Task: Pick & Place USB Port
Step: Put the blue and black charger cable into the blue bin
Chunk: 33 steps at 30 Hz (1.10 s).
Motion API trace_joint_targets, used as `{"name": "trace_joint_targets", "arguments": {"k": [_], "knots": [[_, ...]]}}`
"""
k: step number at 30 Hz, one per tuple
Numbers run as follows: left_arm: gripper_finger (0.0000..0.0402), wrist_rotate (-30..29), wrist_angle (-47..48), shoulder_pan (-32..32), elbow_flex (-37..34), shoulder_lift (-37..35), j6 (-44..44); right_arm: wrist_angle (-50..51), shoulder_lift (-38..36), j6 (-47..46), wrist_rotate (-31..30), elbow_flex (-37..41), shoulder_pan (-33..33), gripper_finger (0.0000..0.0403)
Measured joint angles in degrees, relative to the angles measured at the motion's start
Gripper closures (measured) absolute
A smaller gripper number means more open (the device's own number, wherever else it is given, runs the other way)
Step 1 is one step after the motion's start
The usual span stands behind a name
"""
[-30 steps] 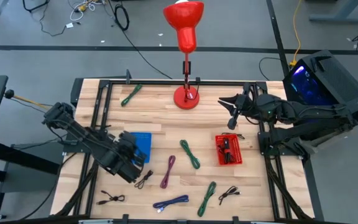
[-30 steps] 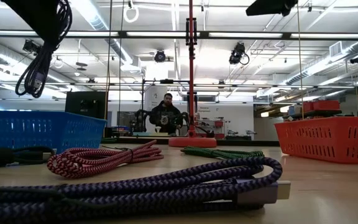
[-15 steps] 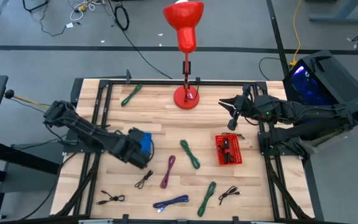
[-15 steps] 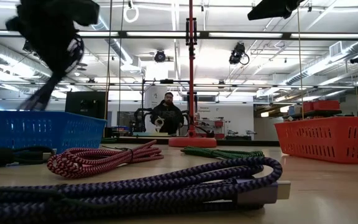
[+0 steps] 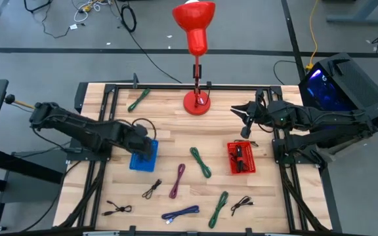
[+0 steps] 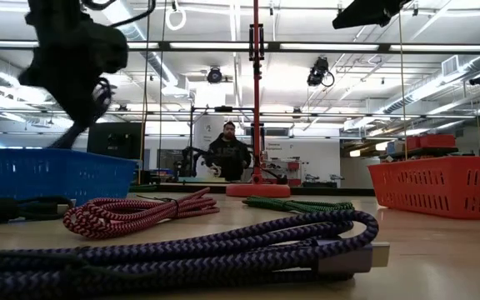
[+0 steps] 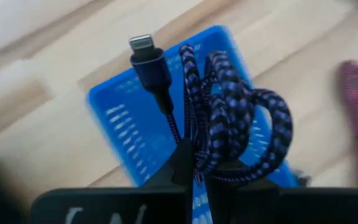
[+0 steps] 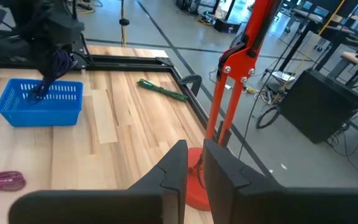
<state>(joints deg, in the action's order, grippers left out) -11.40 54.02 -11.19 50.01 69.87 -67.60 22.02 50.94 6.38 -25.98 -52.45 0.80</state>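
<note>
The left gripper [image 7: 194,163] has its two dark fingers closed tight on a coiled, dark blue braided USB cable [image 7: 229,127]. The coil bulges out to one side of the fingers, and a loose end with a silver-tipped plug [image 7: 143,51] sticks up and away from it. Directly beyond the cable lies a small blue plastic mesh basket [image 7: 126,130] on the pale wooden table [image 5: 169,128].

From above, the left gripper [image 5: 141,140] hangs over the far edge of the blue basket [image 5: 143,161], on the left half of the table, with the cable looping out beside it. A second ago this gripper was nearer the front edge, over bare wood and beside the basket; half a second ago it had reached the basket's near side. The arm has since swung back and now stretches in from the table's left edge.

The right gripper [image 5: 245,117] waits above the far right corner of the table, and its fingers [image 8: 176,171] stand only a narrow gap apart with nothing between them. It has not moved across these moments.

Nearby sit a red mesh basket [image 5: 241,157] holding a dark cable, and a red lamp on a round base [image 5: 197,101] at the far edge. Loose cables lie spread over the near half: green ones [image 5: 200,161], a maroon one [image 5: 177,180], a purple-blue one [image 5: 181,213] and thin black ones [image 5: 117,209]. None of these have shifted.

In the room beyond, a person [image 6: 229,154] stands behind the table.
</note>
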Motion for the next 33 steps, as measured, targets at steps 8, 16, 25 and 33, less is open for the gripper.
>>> {"name": "trace_joint_targets", "arguments": {"k": [8, 16, 25, 33], "knots": [[0.0384, 6.6, -5.8, 5.5, -4.6, -1.9, 2.7, 0.2, 0.0, 0.1, 0.0, 0.0, 0.0, 0.0352], [0.0384, 10.8, -11.5, 7.9, -7.8, -0.5, 2.3, 0.2, 0.0, 0.1, -0.1, 0.0, 0.0, 0.0352], [0.0384, 11.1, -14.9, 8.8, -8.3, -0.5, 0.4, 0.3, 0.0, 0.1, -0.1, 1.4, 0.0, 0.0352], [0.0384, 10.6, -19.0, 8.8, -8.3, -0.5, -0.7, -6.2, 0.0, 2.3, -0.1, 4.6, 0.0, 0.0352]]}}
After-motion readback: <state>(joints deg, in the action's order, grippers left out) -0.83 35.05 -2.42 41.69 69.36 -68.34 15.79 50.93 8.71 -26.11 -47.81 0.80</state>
